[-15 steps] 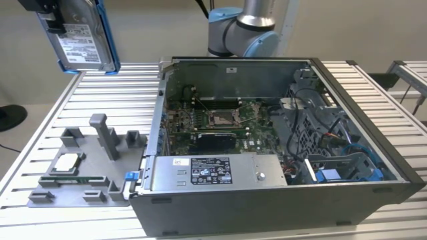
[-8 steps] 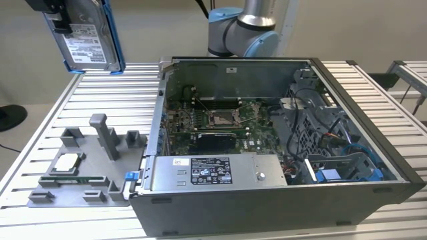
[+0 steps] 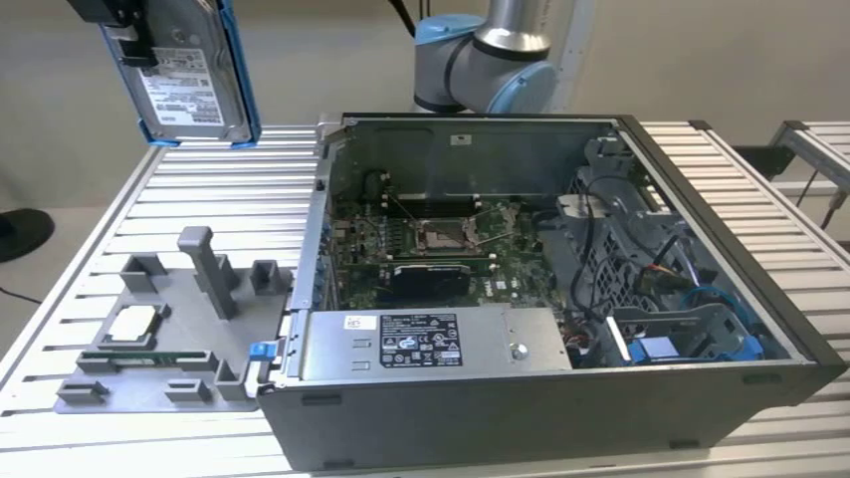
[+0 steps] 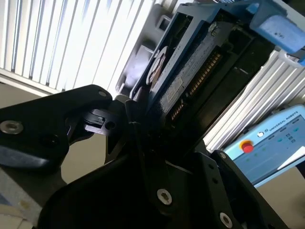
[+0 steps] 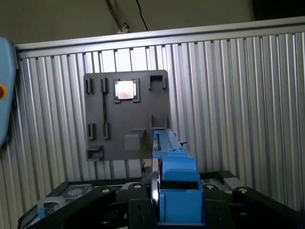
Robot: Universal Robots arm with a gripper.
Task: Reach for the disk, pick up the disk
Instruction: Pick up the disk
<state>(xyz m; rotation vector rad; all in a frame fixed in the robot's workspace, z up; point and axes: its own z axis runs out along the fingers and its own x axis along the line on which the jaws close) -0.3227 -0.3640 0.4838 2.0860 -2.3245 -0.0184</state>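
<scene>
Because its black fingers [image 4: 71, 114] are closed on one short end of the disk [image 3: 186, 80], the gripper [image 4: 143, 121] has what the task names, clenched on it rather than reaching. From the gripper the disk runs straight outward. Its long axis carries on the line of the fingers, nearly upright with a slight tilt in the exterior view. The label faces that camera and the blue bracket [image 3: 237, 70] runs along the disk's edges. In the first wrist view the bracket's edge sits between the jaws and points down toward the table [image 5: 238, 95]. The disk hangs in the air on the exterior view's left, touching nothing but the gripper and well apart from the surfaces below, so I judge the pick-up done. Below, on the left of the slatted table, lies a grey fixture [image 3: 159, 383] with a small chip [image 3: 133, 324] seated in it. The open case [image 3: 531, 408] stands to the right, and the arm [image 3: 492, 60] rises at the far side behind it.
</scene>
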